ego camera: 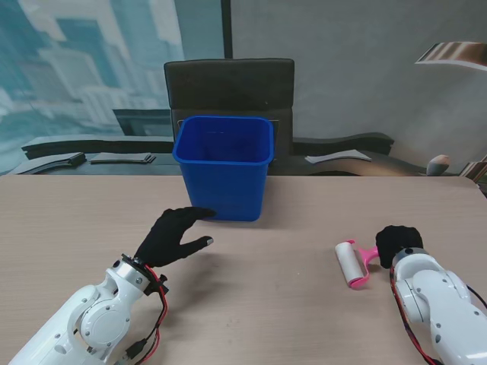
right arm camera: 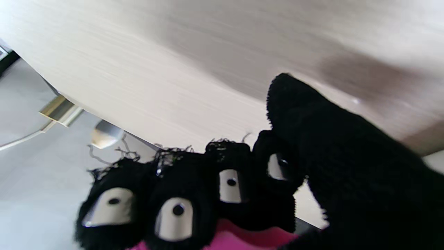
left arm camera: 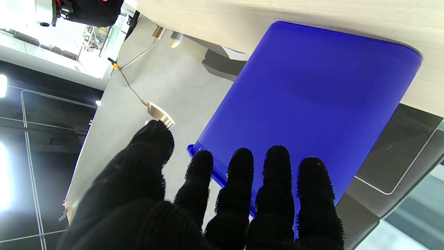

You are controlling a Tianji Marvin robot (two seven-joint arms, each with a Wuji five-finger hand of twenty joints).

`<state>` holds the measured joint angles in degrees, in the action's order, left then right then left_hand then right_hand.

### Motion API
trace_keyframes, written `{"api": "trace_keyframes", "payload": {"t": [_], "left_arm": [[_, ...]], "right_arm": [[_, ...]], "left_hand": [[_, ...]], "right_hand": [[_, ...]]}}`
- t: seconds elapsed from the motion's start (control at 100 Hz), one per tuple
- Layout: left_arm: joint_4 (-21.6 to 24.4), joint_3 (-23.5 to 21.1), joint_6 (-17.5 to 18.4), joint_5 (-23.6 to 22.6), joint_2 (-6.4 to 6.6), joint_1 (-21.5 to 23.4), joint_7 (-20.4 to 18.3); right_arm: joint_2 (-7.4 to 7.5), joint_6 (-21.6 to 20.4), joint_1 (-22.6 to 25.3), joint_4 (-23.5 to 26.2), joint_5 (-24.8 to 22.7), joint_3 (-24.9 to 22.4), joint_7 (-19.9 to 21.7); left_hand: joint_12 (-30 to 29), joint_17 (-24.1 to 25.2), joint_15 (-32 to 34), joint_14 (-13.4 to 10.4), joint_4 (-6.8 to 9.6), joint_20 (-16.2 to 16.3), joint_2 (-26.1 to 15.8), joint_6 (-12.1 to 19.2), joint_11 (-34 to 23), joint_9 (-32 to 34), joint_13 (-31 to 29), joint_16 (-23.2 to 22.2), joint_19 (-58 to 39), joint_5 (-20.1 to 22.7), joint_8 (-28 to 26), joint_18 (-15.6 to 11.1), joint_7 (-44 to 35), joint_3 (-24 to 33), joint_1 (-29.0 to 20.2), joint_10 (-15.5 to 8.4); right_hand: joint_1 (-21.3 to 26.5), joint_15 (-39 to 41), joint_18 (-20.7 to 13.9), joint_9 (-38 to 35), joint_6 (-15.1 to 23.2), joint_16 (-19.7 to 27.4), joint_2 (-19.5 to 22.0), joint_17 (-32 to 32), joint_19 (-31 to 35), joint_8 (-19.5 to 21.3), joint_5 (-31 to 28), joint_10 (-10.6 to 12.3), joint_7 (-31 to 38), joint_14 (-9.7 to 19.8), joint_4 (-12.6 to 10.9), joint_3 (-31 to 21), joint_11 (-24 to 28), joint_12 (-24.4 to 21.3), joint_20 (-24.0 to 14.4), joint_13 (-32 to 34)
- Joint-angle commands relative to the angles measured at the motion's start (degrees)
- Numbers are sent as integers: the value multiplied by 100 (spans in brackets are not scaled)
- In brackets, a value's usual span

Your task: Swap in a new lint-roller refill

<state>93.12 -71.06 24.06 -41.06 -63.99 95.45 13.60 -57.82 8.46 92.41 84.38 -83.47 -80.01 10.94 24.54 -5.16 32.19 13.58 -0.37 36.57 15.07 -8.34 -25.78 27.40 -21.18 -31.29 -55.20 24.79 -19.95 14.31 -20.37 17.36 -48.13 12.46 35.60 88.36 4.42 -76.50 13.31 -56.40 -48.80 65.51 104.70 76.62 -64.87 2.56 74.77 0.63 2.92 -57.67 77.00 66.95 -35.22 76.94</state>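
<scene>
The right hand (ego camera: 398, 245) grips the pink handle of the lint roller (ego camera: 351, 263), which lies on the worktop (ego camera: 289, 304) right of the blue bin (ego camera: 224, 176). The left hand (ego camera: 173, 237) hovers beside the bin, fingers spread, holding nothing.

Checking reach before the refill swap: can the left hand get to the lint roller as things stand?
Probably not without a long reach. The left hand is open beside the blue bin, while the lint roller lies far to the right, its pink handle already in the right hand. Only bare table lies between.
</scene>
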Motion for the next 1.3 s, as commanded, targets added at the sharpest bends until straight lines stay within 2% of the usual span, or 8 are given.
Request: {"api": "trace_keyframes", "payload": {"t": [0.0, 0.14, 0.25, 0.61, 0.88, 1.09, 1.29], "left_arm": [[19, 8, -12, 16, -8, 5, -80], [5, 29, 1, 35, -12, -11, -72], [4, 36, 16, 45, -16, -15, -60], [31, 6, 11, 24, -19, 27, -26], [73, -9, 19, 41, -27, 64, 0], [85, -15, 49, 26, -30, 76, 26], [81, -3, 27, 32, -29, 68, 14]], "right_arm": [[48, 14, 188, -114, 45, -7, 97], [33, -5, 191, -56, 143, -29, 13], [29, -208, 111, 77, 283, 92, 81], [8, -745, -259, 581, 1033, 903, 478], [-6, -1025, -446, 709, 1564, 1394, 456], [-15, -1048, -493, 543, 1578, 1446, 195], [9, -959, -515, 225, 1320, 1295, 54]], "left_hand": [[-93, 29, -97, -20, 125, 125, -350, 10, 11, -151, 175, -6, 106, 31, -20, -43, 46, -84, -3, 98], [-82, 16, -76, -23, 131, 135, -369, 1, -16, -116, 159, -16, 94, 64, -33, -51, 12, -89, -10, 84], [-78, 19, -60, -28, 137, 144, -371, -3, -25, -112, 149, -24, 89, 73, -42, -53, -14, -89, -17, 86], [-79, 16, -56, -26, 145, 160, -374, -1, -26, -106, 150, -27, 86, 96, -50, -45, -60, -98, -22, 84], [-79, 13, -54, -30, 147, 165, -379, 2, -27, -106, 150, -29, 85, 92, -46, -53, -64, -101, -22, 78], [-79, 13, -53, -28, 148, 167, -384, -1, -27, -109, 149, -29, 87, 89, -45, -50, -68, -102, -25, 86], [-79, 18, -53, -31, 148, 169, -388, 3, -29, -109, 153, -29, 88, 94, -45, -49, -73, -106, -25, 84]], "right_hand": [[89, 1072, -1266, -346, -167, -326, -84, 406, 1405, 109, -153, -556, -15, 2305, 5, -205, 280, 85, -259, -71], [96, 1076, -1218, -331, -189, -318, -87, 402, 1396, 108, -149, -578, -29, 2283, 10, -190, 274, 85, -246, -71], [125, 1079, -1184, -288, -230, -299, -120, 397, 1385, 104, -144, -640, -52, 2222, 30, -173, 261, 84, -233, -72], [127, 1088, -1135, -253, -256, -246, -115, 392, 1367, 108, -128, -692, -81, 2186, 86, -126, 258, 80, -207, -74], [104, 1088, -1119, -234, -260, -212, -116, 389, 1353, 111, -115, -693, -110, 2190, 101, -114, 251, 78, -193, -75], [94, 1093, -1117, -234, -242, -205, -128, 389, 1354, 110, -113, -693, -132, 2189, 109, -122, 251, 78, -190, -76], [80, 1095, -1116, -234, -236, -201, -132, 389, 1355, 110, -123, -693, -147, 2188, 115, -131, 251, 78, -188, -76]]}}
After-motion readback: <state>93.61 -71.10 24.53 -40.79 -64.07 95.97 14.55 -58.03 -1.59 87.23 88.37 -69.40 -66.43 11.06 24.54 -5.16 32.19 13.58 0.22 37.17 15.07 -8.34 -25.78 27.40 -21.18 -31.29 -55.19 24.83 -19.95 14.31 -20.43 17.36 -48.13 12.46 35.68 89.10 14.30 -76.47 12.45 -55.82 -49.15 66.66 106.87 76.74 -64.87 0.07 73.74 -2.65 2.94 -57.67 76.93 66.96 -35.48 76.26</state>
